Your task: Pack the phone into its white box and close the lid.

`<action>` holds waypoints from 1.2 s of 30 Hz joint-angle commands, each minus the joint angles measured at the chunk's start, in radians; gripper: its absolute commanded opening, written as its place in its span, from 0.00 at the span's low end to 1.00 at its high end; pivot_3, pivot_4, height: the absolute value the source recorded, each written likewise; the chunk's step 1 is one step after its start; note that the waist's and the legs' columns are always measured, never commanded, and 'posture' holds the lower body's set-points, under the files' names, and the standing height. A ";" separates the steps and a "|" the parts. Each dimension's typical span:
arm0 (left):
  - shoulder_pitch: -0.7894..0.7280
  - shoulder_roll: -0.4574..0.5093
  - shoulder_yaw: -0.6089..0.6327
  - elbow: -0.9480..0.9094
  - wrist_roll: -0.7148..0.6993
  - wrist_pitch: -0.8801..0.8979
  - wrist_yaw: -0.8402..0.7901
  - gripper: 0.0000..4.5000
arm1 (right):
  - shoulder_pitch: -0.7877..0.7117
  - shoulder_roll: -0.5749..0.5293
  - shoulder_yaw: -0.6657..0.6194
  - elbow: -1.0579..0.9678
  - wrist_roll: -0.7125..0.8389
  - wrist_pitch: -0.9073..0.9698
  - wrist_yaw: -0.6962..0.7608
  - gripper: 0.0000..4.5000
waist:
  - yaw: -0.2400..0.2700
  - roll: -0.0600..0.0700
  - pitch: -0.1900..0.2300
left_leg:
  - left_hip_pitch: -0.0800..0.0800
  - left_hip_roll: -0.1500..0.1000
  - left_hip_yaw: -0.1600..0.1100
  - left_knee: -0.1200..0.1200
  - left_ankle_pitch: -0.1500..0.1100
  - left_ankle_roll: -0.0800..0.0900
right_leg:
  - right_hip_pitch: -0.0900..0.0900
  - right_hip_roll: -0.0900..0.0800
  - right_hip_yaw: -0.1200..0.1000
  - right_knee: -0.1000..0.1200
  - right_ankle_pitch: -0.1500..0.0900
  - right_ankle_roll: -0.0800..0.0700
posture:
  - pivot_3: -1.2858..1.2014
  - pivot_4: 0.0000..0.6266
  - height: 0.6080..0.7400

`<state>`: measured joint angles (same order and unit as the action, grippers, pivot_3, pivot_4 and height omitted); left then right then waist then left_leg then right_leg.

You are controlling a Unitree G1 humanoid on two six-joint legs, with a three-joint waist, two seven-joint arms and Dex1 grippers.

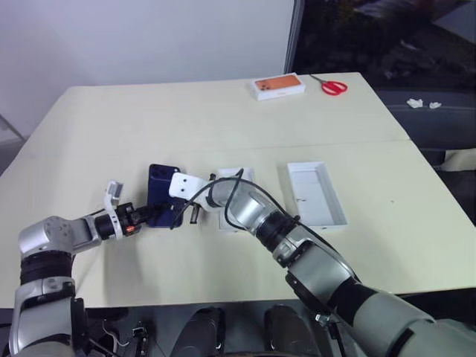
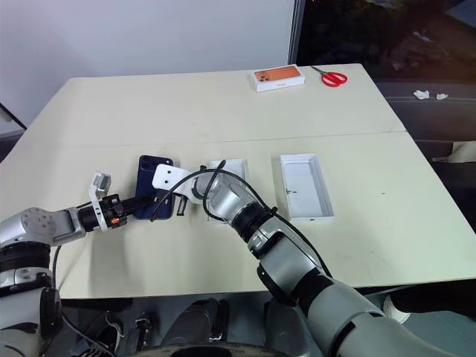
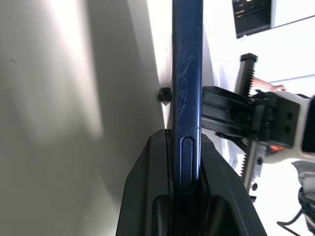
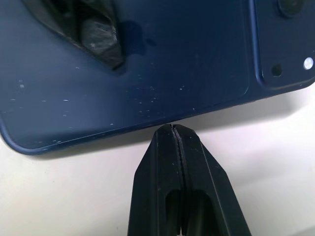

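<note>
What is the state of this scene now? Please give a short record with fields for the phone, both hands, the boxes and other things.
phone: dark blue phone, held edge-on in the left hand, above the table
left hand: left hand shut on the phone's edge, fingers on both faces
right hand: right hand shut, tips against the phone's long edge, holding nothing
white box: white box partly hidden behind the right arm
lid: lid lies inside-up, to the right of the box
other: orange-topped box and red scissors at the far edge
</note>
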<state>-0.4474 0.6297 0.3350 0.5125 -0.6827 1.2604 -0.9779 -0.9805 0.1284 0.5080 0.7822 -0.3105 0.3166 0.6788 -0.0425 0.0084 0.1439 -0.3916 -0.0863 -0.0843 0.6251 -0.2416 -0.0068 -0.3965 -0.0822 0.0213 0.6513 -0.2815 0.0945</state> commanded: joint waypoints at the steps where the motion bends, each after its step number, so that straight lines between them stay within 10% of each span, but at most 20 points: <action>1: 0.041 -0.025 -0.028 -0.005 -0.011 0.057 0.019 0.05 | -0.004 -0.009 -0.016 -0.061 0.009 -0.006 0.004 0.00 | 0.001 0.000 0.000 | 0.000 0.000 0.000 0.000 0.000 0.000 | 0.000 0.000 0.000 0.000 0.000 0.000 | 0.52 0.24 1.00; 18: 0.087 -0.043 0.215 -0.084 -0.186 0.084 0.066 0.05 | 0.097 -0.142 -0.282 -0.531 0.391 0.208 0.233 0.00 | -0.003 -0.004 0.003 | -0.001 0.000 0.000 -0.003 0.000 0.000 | -0.003 0.000 0.002 -0.003 0.000 0.000 | 0.52 0.24 1.00; 24: 0.095 -0.095 0.297 -0.169 -0.266 0.130 0.155 0.04 | 0.238 -0.357 -0.177 -0.755 0.418 0.261 0.391 0.59 | 0.003 -0.013 0.008 | -0.005 0.001 0.000 -0.002 0.000 0.000 | -0.006 0.000 0.001 -0.003 0.000 0.000 | 0.52 0.24 1.00; 36: 0.068 -0.154 0.367 -0.240 -0.379 0.212 0.301 0.04 | 0.377 -0.619 -0.065 -0.867 0.392 0.098 0.542 0.59 | 0.005 -0.022 0.014 | -0.018 0.004 0.000 0.003 0.001 -0.002 | -0.014 0.002 0.000 0.000 0.000 0.000 | 0.52 0.24 1.00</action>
<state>-0.3552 0.4713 0.6657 0.3070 -1.0105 1.4682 -0.6795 -0.5940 -0.4874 0.4350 -0.0717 0.0989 0.4619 1.2227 -0.0373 -0.0132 0.1580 -0.4099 -0.0825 -0.0842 0.6287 -0.2402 -0.0091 -0.4103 -0.0803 0.0211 0.6513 -0.2813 0.0948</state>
